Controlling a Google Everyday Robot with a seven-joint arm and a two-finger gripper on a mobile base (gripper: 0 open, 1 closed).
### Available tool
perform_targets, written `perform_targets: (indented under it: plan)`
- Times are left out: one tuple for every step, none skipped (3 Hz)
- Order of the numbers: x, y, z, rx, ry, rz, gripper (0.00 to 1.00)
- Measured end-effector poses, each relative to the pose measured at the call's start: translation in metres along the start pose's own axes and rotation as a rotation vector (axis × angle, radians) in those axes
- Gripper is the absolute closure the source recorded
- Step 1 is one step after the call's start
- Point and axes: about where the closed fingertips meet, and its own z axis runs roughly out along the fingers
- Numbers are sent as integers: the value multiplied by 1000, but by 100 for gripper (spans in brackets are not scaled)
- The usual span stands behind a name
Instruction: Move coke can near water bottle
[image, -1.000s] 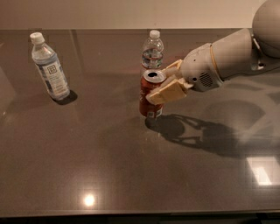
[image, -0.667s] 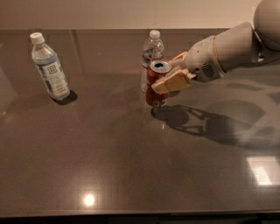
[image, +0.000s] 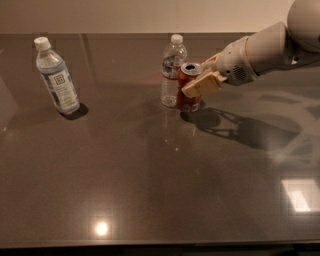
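Right now the gripper (image: 199, 76) is opening to release the coke can (image: 189, 95), its tan fingers (image: 202, 84) still at the upper part of its side (one finger crosses the near face, the other sits mostly hidden behind the rim). The arm (image: 260, 50) reaches in from the far right. The can stands upright in the far middle of the dark table (image: 150, 175), just right of the water bottle (image: 172, 70) and touching it or very nearly so; whether its base rests on the surface I cannot tell. Well apart, at the far left, stands a second bottle (image: 56, 77) with a pale label.
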Motion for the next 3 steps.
perform_targets:
  plan:
    - [14, -13, 8, 7, 24, 21, 52]
    - [21, -19, 12, 8, 35, 34, 28]
    - [27, -24, 12, 11, 32, 50, 5]
